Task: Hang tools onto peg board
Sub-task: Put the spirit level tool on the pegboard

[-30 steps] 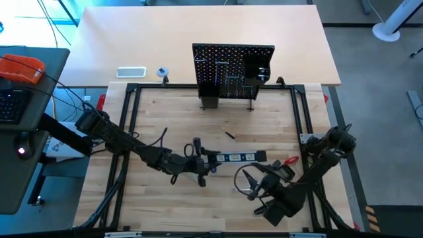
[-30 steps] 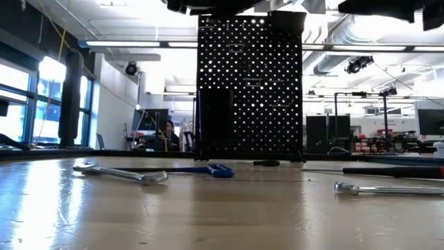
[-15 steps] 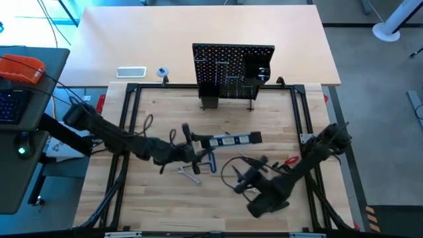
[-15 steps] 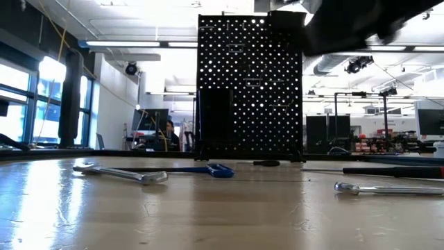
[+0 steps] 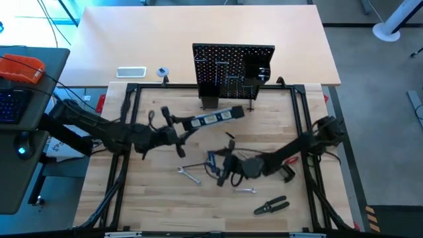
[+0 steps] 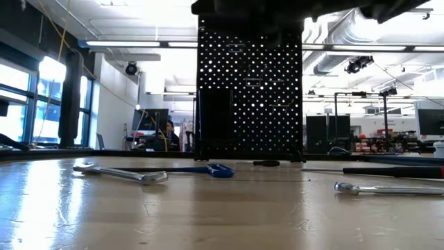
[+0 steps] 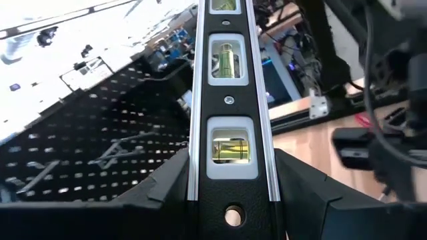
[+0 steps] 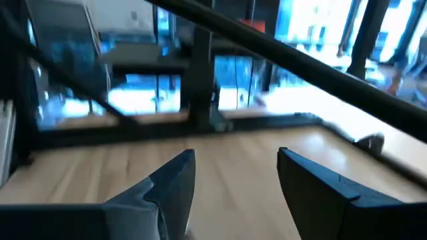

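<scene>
Left gripper (image 5: 173,131) clamps the long black level (image 5: 210,118) near the upright black perforated peg board (image 5: 232,69); a tilted approach could miss the hook. Right gripper (image 5: 221,173) hangs open, empty.

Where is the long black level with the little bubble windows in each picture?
High view: the black level is held by the left gripper, just in front of the peg board.
Low view: only dark shapes at the top edge; the level cannot be told.
Left wrist view: the level runs up the middle between the fingers.
Right wrist view: not in it.
Shared landmark: the peg board.
</scene>
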Motion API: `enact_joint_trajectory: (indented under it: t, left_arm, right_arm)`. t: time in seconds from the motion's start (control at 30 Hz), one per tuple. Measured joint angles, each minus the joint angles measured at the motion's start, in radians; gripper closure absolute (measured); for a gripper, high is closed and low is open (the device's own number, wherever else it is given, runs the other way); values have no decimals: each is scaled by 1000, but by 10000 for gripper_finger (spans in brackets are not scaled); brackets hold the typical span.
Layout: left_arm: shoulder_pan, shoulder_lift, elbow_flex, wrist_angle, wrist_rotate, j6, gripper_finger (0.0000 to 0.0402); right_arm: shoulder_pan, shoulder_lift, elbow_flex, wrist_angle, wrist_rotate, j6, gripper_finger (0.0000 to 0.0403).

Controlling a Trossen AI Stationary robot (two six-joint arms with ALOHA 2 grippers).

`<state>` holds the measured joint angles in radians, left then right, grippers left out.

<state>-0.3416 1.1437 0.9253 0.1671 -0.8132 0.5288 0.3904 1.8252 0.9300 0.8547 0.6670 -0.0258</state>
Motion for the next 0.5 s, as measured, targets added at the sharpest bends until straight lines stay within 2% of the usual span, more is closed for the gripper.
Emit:
enact_joint_trajectory:
  t: [0.13, 0.37, 0.43, 0.5]
  left_arm:
    - [0, -40, -1, -15, -9, -4, 236]
    - [9, -30, -36, -14, -9, -21, 236]
    - [13, -31, -59, 34, -26, -15, 236]
    - [18, -32, -87, 95, -36, 11, 236]
  right_arm:
    - [-67, 0, -29, 214, -63, -139, 195]
    - [-142, 0, -38, 654, -111, -357, 195]
    - [-160, -5, -38, 718, -143, -381, 195]
    - [-181, -25, -38, 702, -193, -359, 195]
